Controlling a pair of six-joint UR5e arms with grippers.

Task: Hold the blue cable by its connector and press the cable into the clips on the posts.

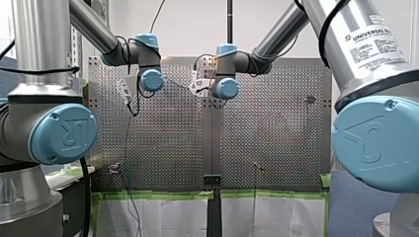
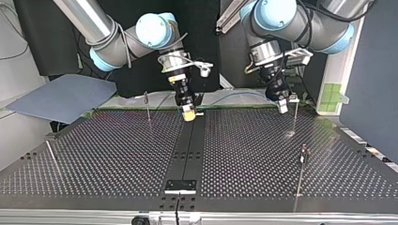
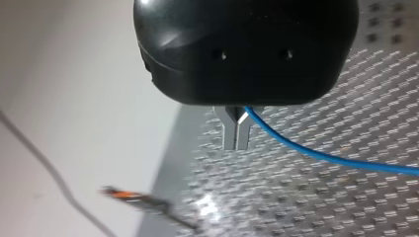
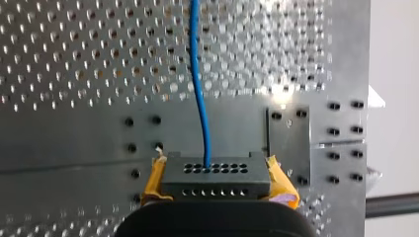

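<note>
right pincer [image 4: 217, 179] clamps connector [image 4: 216, 188] of blue cable [image 4: 199, 89]; left pincer [image 3: 236, 135] closed on cable over tabletop [image 3: 356, 94]

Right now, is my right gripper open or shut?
Shut: the yellow pads of the right gripper press both sides of the connector on the blue cable.

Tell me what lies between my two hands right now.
The blue cable: the right wrist view shows it leaving the connector in my right hand; the left wrist view shows my left hand pinching it.
</note>
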